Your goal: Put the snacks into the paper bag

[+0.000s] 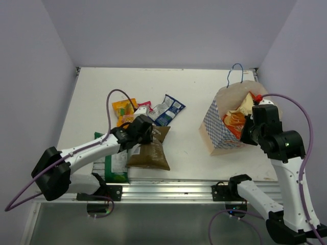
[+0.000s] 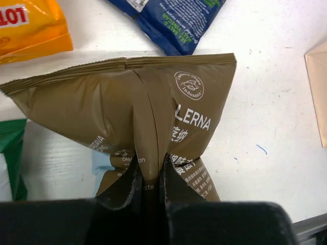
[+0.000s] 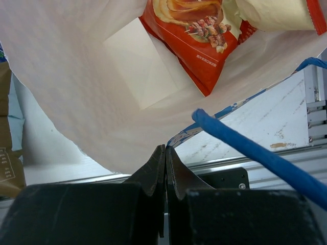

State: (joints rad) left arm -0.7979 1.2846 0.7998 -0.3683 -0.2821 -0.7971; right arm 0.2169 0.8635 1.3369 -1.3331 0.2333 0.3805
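My left gripper (image 1: 144, 133) is shut on the brown snack bag (image 1: 149, 152), pinching a fold of it (image 2: 150, 168); the brown bag (image 2: 127, 112) hangs from the jaws. The orange packet (image 1: 124, 111), tiny pink packet (image 1: 144, 105) and blue-white packet (image 1: 167, 109) lie behind it. The green-white bag (image 1: 113, 163) lies near the front edge. My right gripper (image 1: 249, 133) is shut on the rim of the paper bag (image 1: 220, 127), pinching its wall (image 3: 165, 149). The red-orange bag (image 3: 196, 35) sits inside the paper bag (image 3: 76, 76).
A blue cord handle (image 3: 255, 153) crosses in front of the right gripper; the other handle (image 1: 235, 71) stands up at the bag's back. The metal rail (image 1: 168, 189) runs along the table's front edge. Purple cables loop off both arms.
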